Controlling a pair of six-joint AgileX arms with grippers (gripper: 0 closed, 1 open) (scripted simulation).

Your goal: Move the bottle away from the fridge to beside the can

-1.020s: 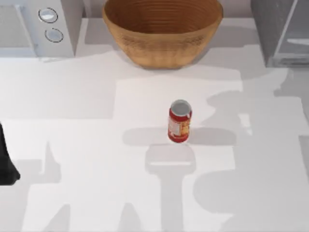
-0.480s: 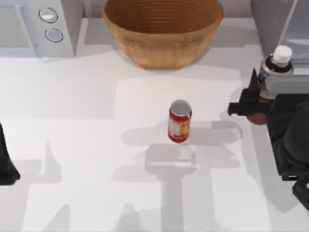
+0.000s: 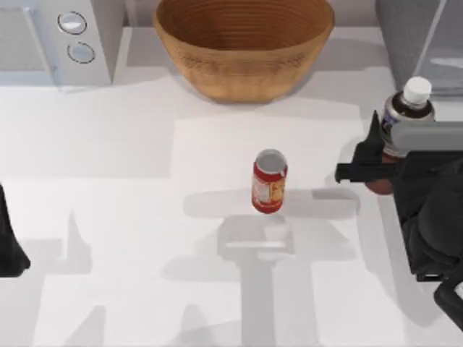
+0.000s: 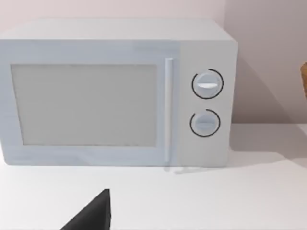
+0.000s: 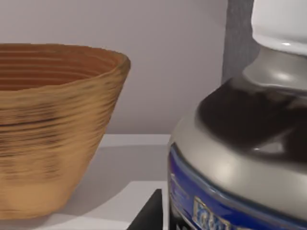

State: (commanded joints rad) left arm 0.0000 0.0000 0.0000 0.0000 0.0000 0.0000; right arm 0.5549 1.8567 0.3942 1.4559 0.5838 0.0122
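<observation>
Left arm sits parked at the far left edge of the surface, dark wrist only; its wrist camera faces the microwave and catches a dark pincer tip at the frame edge. Cannot tell whether that left pincer is apart or together.

Wooden bowl stands at the back centre. The can is upright mid-surface, well apart from everything else.

The right pincer is at the right side of the surface, clamped on the bottle low on the body, white cap up, bottle leaning a little. One dark finger juts toward the can. The bottle is in front of the fridge at the right side and well apart from the can. In the right wrist view the bottle's shoulder and blue label sit close to the lens, bowl behind.

Step in hand, judged: carry the bottle leftward to the can. To do it well: keep the bottle upright, keep the grip firm since it is tall and slim and could swing, travel straight across with the base above the surface so it doesn't drag. Stop just beside the can on its right, not touching; the jutting finger leads the move and could knock the can over first. Set the base flat before letting go, then back out rightward.

Right arm pose: forearm comes in from the lower right corner, wrist roughly level, pincer pointing toward the back of the surface.
</observation>
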